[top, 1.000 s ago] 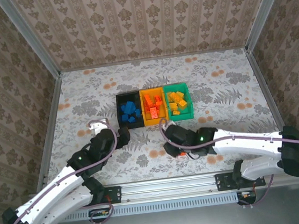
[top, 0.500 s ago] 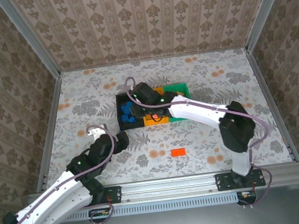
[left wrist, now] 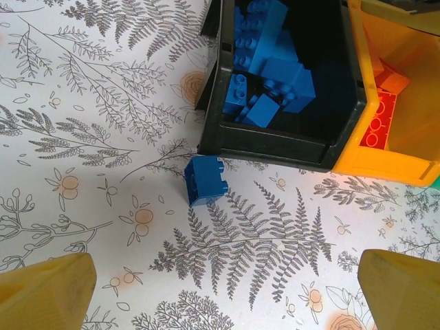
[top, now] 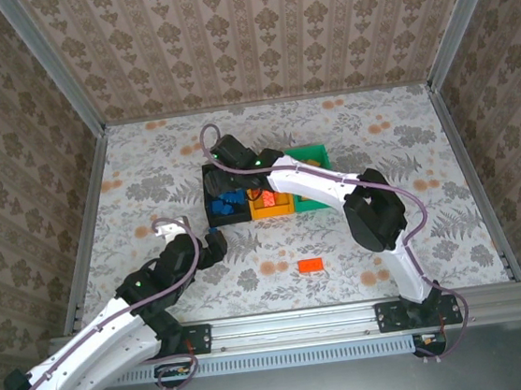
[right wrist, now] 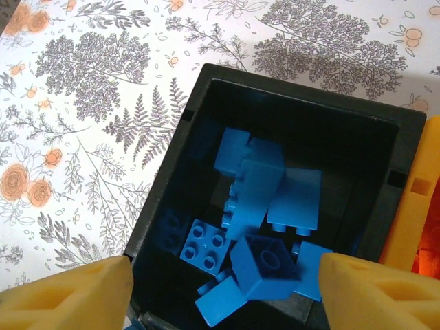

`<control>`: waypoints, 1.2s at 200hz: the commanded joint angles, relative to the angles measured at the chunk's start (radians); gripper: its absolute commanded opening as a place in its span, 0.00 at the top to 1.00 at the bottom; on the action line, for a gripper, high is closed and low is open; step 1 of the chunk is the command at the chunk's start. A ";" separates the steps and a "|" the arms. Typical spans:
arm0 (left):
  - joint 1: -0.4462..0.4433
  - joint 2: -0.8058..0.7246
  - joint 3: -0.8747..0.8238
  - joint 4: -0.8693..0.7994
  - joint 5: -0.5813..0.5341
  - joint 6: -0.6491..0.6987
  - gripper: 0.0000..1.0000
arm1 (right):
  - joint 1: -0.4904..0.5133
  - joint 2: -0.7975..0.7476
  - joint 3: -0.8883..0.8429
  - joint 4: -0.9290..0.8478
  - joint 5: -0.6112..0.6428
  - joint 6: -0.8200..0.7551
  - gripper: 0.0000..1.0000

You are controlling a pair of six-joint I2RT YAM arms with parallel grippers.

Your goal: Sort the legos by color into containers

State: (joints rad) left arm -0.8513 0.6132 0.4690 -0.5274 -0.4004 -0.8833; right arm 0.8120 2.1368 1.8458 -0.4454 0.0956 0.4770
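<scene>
The right gripper [right wrist: 225,278] hangs over the black bin [right wrist: 302,96] with its fingers apart and holding nothing, and blue bricks [right wrist: 275,199] lie below, so this drop seems done. The left gripper [left wrist: 225,275], fingers wide, hovers above a blue brick [left wrist: 205,180] on the table just beside that bin's wall, which may crowd the grasp. A red-orange brick [top: 311,264] waits nearer the bases.
</scene>
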 commanded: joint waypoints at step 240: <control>-0.003 0.092 -0.016 0.118 0.063 0.009 0.00 | 0.000 -0.768 -1.183 0.261 -0.132 0.084 0.11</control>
State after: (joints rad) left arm -0.8513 0.6975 0.4694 -0.4347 -0.3511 -0.8783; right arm 0.8200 1.3109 0.6529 -0.2096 0.0532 0.5797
